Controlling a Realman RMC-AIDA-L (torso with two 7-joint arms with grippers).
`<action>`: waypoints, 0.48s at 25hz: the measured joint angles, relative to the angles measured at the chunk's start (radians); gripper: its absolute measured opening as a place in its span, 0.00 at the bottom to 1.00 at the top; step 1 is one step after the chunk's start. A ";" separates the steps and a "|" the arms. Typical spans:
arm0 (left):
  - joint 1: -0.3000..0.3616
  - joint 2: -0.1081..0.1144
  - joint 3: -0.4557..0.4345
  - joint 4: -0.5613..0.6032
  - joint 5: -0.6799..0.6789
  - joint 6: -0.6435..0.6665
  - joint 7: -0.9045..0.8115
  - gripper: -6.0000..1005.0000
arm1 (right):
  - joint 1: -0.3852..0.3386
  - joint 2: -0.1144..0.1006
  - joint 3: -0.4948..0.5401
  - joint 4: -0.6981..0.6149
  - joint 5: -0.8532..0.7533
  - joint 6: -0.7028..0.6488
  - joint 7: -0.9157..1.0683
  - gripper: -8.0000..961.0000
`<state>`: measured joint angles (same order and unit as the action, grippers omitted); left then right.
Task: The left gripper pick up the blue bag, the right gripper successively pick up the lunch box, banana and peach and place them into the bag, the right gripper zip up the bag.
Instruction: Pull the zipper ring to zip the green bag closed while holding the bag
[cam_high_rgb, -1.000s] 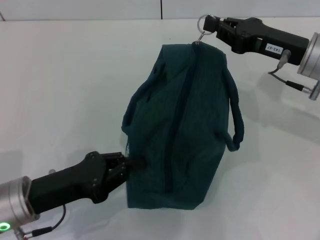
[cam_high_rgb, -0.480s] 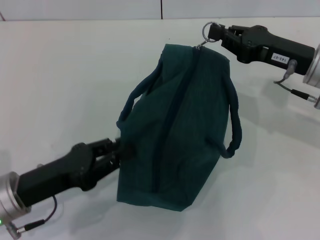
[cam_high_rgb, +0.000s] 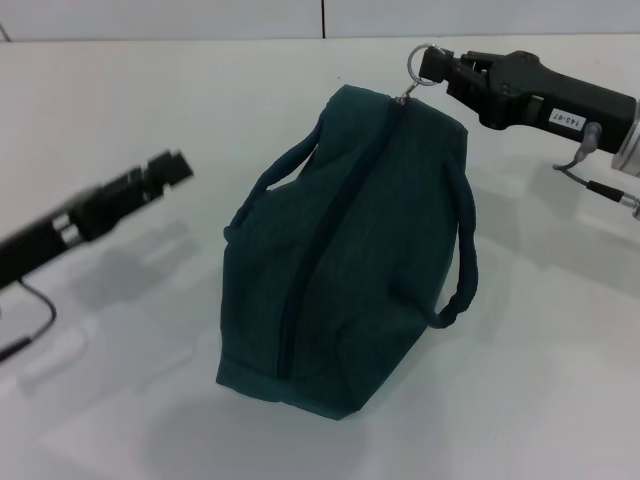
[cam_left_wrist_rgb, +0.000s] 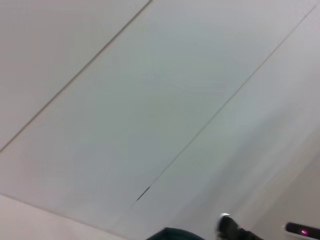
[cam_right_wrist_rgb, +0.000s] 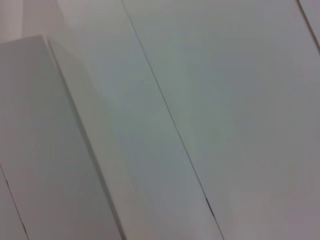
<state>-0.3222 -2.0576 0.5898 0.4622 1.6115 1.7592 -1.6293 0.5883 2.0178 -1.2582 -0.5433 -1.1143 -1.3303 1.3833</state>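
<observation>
1. The left gripper (cam_high_rgb: 178, 166) sits at the left edge of the head view, at mid height, well apart from the bag and holding nothing; it is blurred, so how far its fingers are spread cannot be told.
2. The white table (cam_high_rgb: 120, 90) fills the frame under everything.
3. The blue bag (cam_high_rgb: 345, 250) lies in the centre of the frame, zipped closed, its dark zipper line running from the upper right end down toward the lower left end. One loop handle (cam_high_rgb: 270, 185) curves along its left side, the other (cam_high_rgb: 462, 260) hangs off its right side.
4. The metal ring zipper pull (cam_high_rgb: 414, 68) stands at the bag's upper end, in the upper right of the frame.
5. The right gripper (cam_high_rgb: 432, 68) reaches in from the right edge, its fingers pinched closed on that ring.
</observation>
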 joint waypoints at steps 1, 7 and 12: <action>-0.022 0.011 0.002 0.005 0.007 -0.016 -0.034 0.61 | 0.000 0.000 0.000 0.001 0.007 -0.006 -0.007 0.02; -0.191 0.052 0.005 0.011 0.110 -0.063 -0.242 0.77 | -0.005 0.001 0.001 0.009 0.016 -0.026 -0.025 0.02; -0.322 0.059 0.004 0.012 0.248 -0.109 -0.363 0.84 | -0.012 0.004 0.000 0.010 0.022 -0.029 -0.039 0.02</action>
<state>-0.6442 -1.9990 0.5942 0.4745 1.8595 1.6501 -1.9921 0.5762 2.0218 -1.2578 -0.5335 -1.0925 -1.3589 1.3440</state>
